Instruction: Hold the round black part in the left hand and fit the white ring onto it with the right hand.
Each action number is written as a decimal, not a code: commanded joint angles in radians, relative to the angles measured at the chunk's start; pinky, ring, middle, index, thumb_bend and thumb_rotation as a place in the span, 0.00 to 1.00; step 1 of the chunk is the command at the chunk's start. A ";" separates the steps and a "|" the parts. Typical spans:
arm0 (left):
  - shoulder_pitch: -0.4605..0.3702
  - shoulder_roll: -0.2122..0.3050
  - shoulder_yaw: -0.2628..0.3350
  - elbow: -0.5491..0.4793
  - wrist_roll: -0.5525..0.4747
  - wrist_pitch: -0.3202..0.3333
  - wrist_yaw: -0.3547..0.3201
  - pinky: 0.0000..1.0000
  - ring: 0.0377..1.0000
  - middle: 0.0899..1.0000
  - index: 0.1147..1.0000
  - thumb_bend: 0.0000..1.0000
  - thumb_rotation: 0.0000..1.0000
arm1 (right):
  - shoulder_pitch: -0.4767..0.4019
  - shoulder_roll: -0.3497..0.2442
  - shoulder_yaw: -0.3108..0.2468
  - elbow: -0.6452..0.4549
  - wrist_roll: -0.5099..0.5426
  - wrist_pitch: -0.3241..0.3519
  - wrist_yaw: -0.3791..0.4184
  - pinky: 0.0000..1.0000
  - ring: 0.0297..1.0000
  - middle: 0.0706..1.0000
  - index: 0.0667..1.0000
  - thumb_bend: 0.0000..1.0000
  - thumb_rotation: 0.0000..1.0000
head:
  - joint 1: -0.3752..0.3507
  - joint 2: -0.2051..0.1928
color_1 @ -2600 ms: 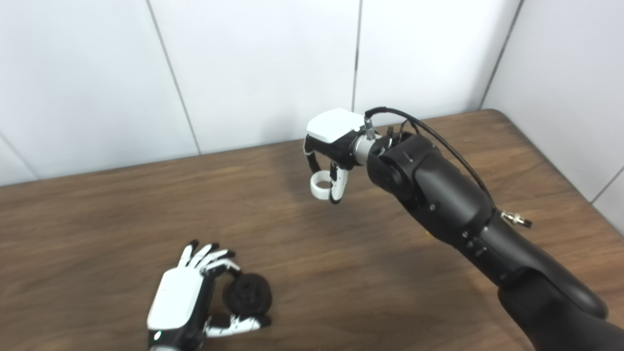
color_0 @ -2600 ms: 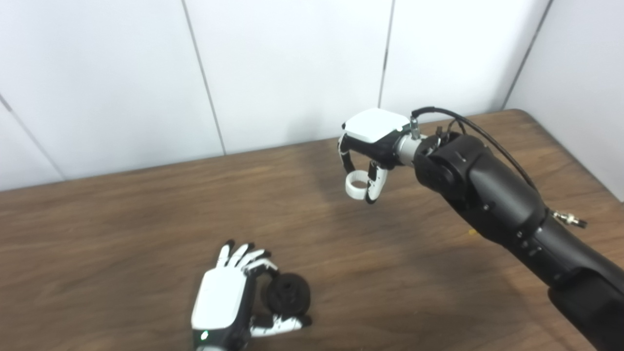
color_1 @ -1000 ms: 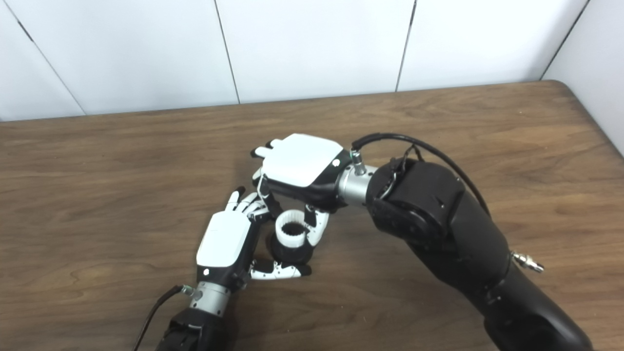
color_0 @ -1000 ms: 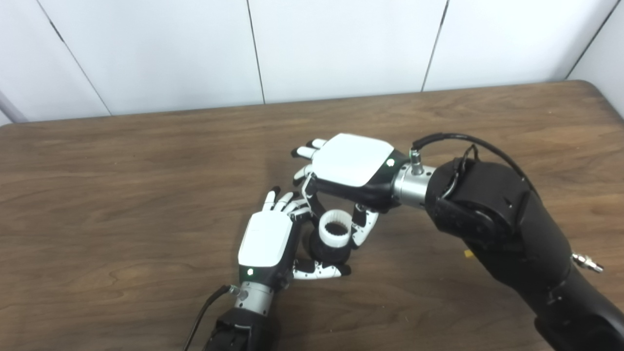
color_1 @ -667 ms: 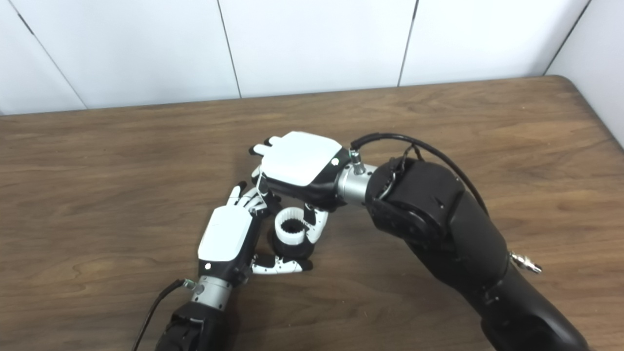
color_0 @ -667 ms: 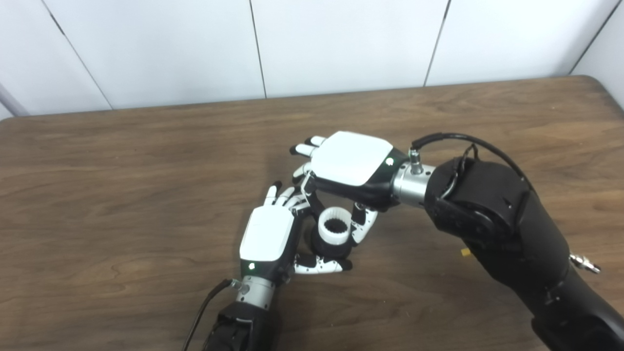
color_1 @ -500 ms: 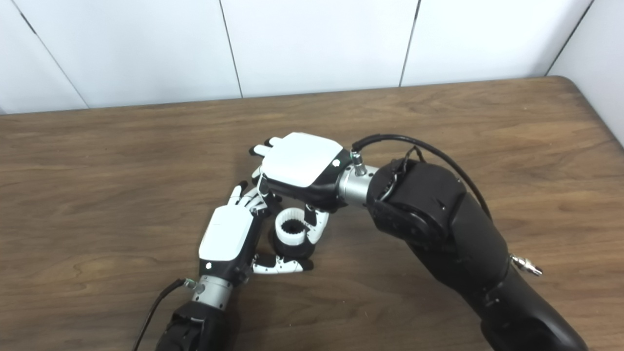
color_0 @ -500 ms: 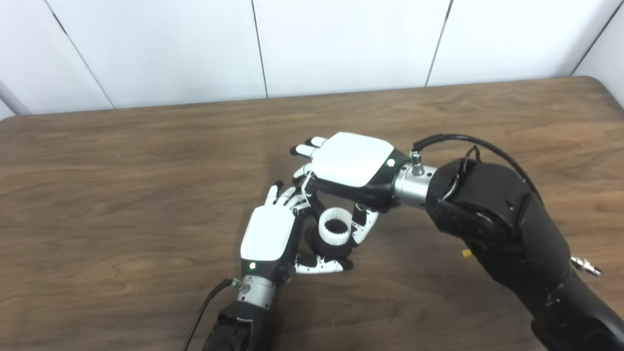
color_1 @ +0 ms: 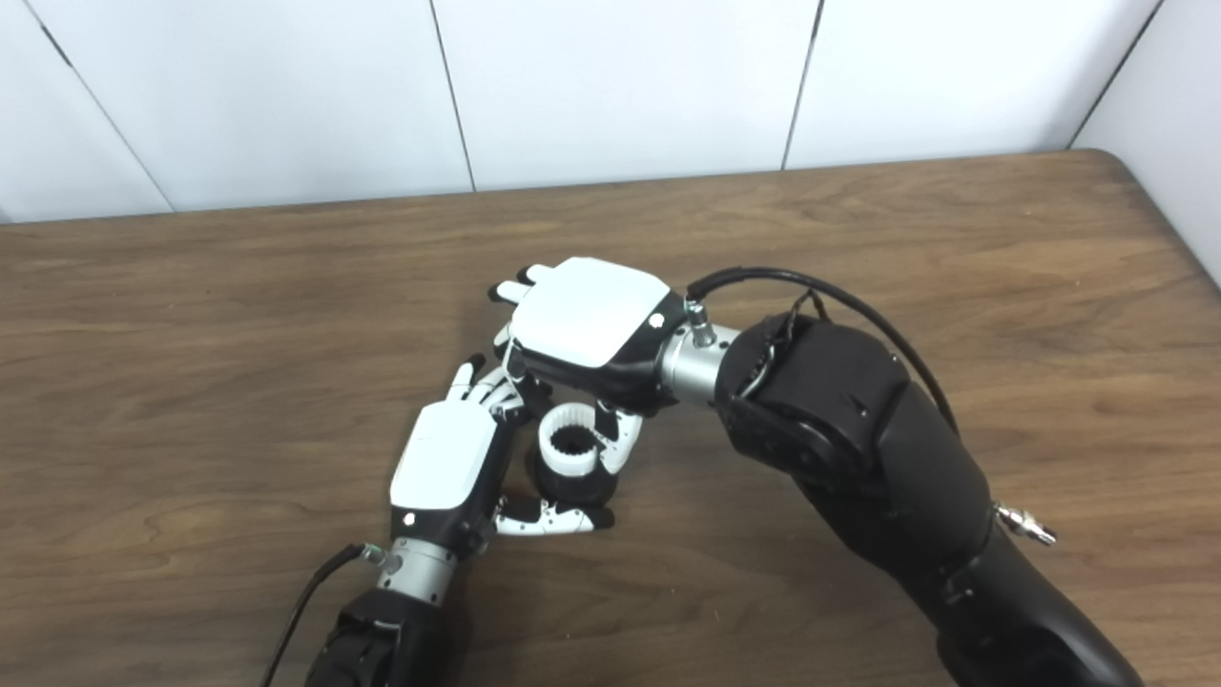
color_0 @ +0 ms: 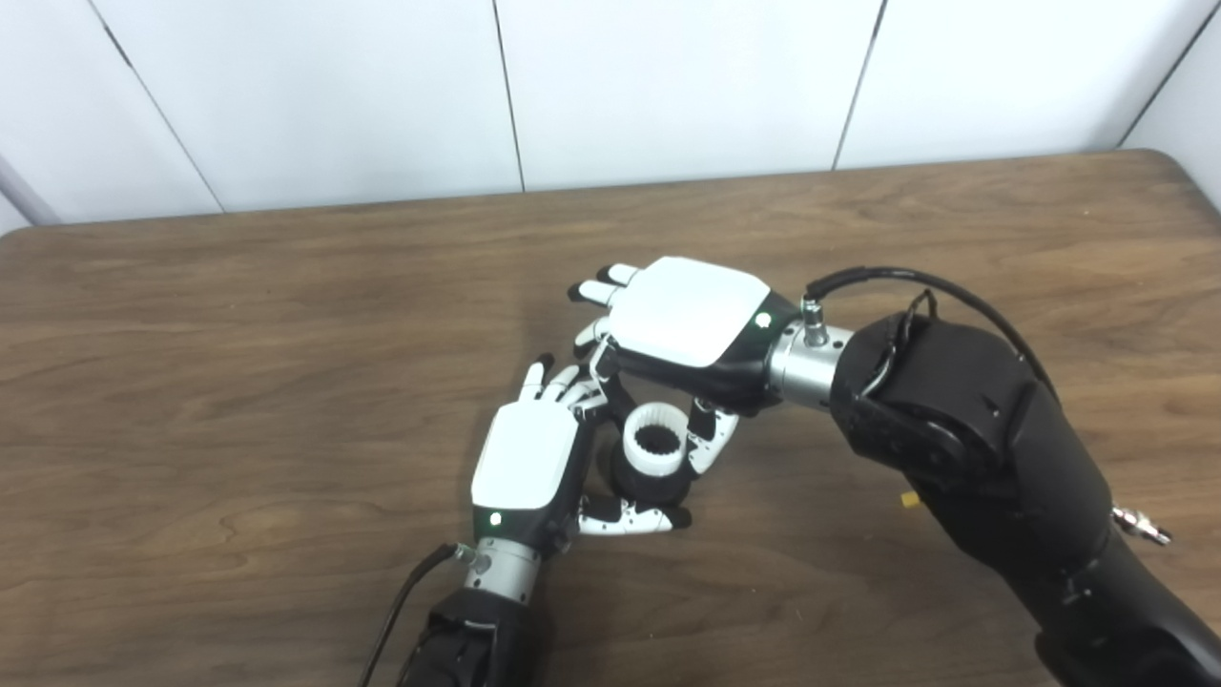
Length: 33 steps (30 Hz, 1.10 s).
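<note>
White ring sits atop round black part, under right robot hand

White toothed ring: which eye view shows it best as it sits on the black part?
The left eye view: the white toothed ring shows slightly more of its wall between the right hand and left hand. The right eye view shows the same ring, barely differently.

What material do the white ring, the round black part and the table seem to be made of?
White ring: probably matte plastic, since it is evenly white with small moulded teeth inside and no shine.
Round black part: dull black, perhaps plastic or rubber; too little shows to tell.
Table: brown wood grain with a smooth, faintly glossy surface, so wood or a wood-look laminate.
</note>
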 commanded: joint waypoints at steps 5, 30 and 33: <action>-0.005 -0.004 -0.009 -0.011 0.014 0.001 -0.012 1.00 0.88 0.76 0.42 0.53 0.05 | -0.027 0.009 -0.009 0.001 -0.011 -0.025 -0.030 1.00 0.99 0.82 0.44 0.53 0.13 | -0.004 0.004; -0.008 -0.006 -0.007 -0.012 0.013 0.005 -0.023 1.00 0.89 0.76 0.42 0.53 0.06 | -0.020 0.024 -0.006 0.060 -0.029 -0.071 -0.085 1.00 0.99 0.82 0.44 0.53 0.14 | -0.010 0.005; -0.009 -0.007 -0.006 -0.010 0.007 0.000 -0.018 1.00 0.89 0.76 0.42 0.52 0.05 | -0.018 0.024 -0.007 0.068 -0.035 -0.074 -0.090 1.00 0.99 0.82 0.44 0.53 0.14 | -0.010 0.006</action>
